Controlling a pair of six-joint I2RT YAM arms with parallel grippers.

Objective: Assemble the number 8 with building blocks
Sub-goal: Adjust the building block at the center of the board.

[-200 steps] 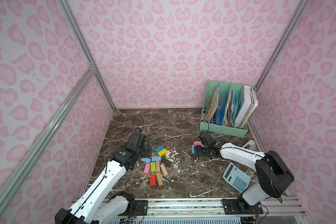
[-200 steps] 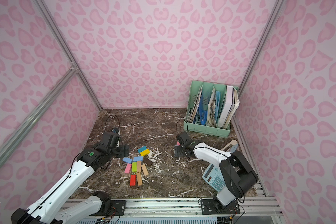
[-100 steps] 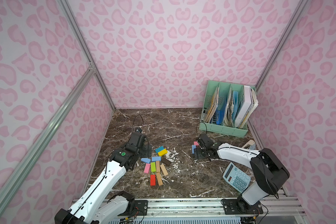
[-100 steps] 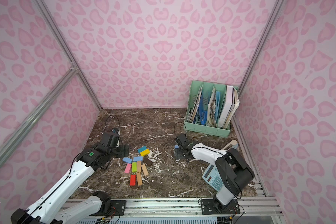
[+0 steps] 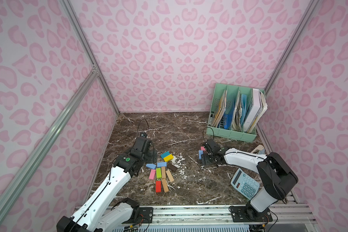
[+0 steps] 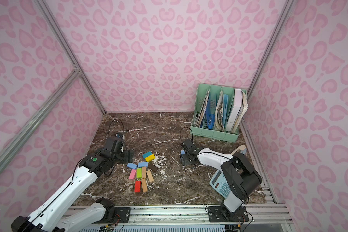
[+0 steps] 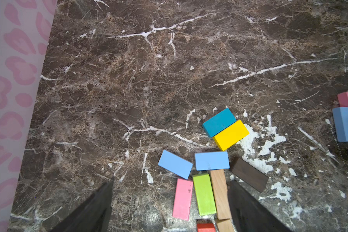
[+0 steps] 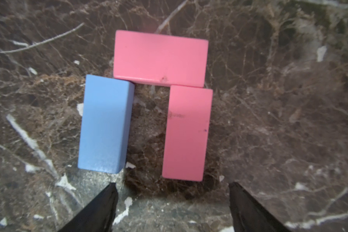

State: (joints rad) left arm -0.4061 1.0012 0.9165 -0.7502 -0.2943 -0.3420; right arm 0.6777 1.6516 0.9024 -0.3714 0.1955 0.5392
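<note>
Marble tabletop (image 5: 179,128): loose block cluster (image 5: 158,173) just beside the left gripper (image 7: 171,184), three blocks (image 8: 160,58) at the right gripper (image 8: 172,184) tips, calculator (image 5: 244,185) well apart from both.

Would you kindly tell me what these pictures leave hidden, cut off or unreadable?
- Top views: the right gripper covers most of the three-block arch; its second pink block is hidden.
- Left wrist view: the red block and the lower tan block are cut off by the picture's edge.
- Calculator keys: too small to read in both top views.
- Tan object behind the right arm: partly hidden, unidentifiable.
</note>
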